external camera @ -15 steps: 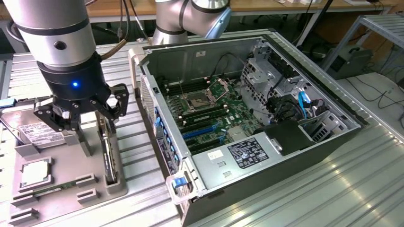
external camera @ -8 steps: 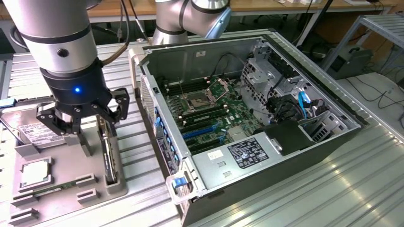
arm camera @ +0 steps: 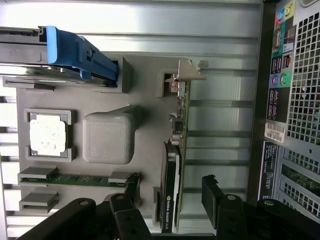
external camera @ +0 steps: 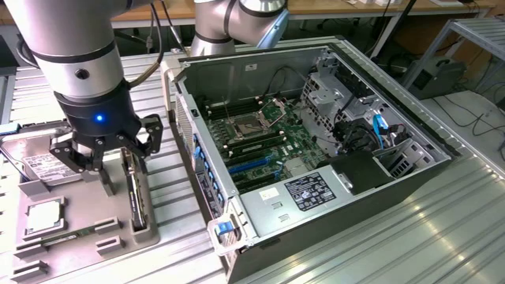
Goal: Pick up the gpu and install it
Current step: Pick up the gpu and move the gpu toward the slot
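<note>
While the gripper (external camera: pixel 122 171) hangs over the grey tray (external camera: pixel 79 204) with its jaws spread wide and nothing held, the gpu (arm camera: pixel 175 165) stands on its long edge in a slot along the tray's side nearest the computer case (external camera: pixel 332 148). Its silver bracket (arm camera: pixel 187 72) is at one end. In the wrist view the two fingers (arm camera: pixel 212 192) straddle the card's black-covered end, one off each face, both apart from it.

The card looks light and stiff but fragile, a thin board with small parts exposed. I judge the flat faces at the black cover the safest hold, not the bracket or the contact edge.

Farther across the tray from the case sit a hard drive (arm camera: pixel 75 50) with a blue handle, a processor chip (arm camera: pixel 47 135) and a green memory stick (arm camera: pixel 80 179). A raised grey block (arm camera: pixel 107 137) stands just beside the card, and it and the slot walls seem to leave the inner finger little room.
</note>
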`<act>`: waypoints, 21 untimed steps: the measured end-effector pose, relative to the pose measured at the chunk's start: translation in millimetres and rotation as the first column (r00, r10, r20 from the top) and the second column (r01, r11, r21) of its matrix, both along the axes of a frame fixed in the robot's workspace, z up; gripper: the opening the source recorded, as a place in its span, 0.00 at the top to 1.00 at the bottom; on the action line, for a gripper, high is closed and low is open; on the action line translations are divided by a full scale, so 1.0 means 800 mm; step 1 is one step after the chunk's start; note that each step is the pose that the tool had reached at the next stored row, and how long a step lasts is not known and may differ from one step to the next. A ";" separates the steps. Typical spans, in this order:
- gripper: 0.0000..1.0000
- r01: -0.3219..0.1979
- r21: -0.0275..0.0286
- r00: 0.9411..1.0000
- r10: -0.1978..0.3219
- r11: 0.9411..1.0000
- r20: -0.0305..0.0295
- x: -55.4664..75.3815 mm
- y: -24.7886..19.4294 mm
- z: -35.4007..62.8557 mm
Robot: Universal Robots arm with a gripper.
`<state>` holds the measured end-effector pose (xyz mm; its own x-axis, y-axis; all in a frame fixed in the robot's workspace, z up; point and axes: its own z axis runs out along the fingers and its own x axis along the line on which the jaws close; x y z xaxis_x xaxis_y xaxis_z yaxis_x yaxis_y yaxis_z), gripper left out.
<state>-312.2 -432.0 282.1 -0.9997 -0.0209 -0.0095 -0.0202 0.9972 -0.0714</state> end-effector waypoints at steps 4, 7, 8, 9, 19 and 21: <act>0.38 0.000 0.000 1.000 0.000 1.000 0.002 0.000 0.0005 -0.006; 0.38 0.000 0.000 1.000 0.000 1.000 0.002 0.000 0.0010 -0.012; 0.38 0.000 -0.001 1.000 0.000 1.000 0.002 0.000 0.0015 -0.014; 0.38 -0.001 -0.001 1.000 0.001 1.000 0.002 0.000 0.0016 -0.016; 0.38 -0.002 -0.001 1.000 0.002 1.000 0.002 0.000 0.0017 -0.035; 0.38 0.000 -0.001 1.000 0.000 1.000 0.002 0.000 0.0017 -0.039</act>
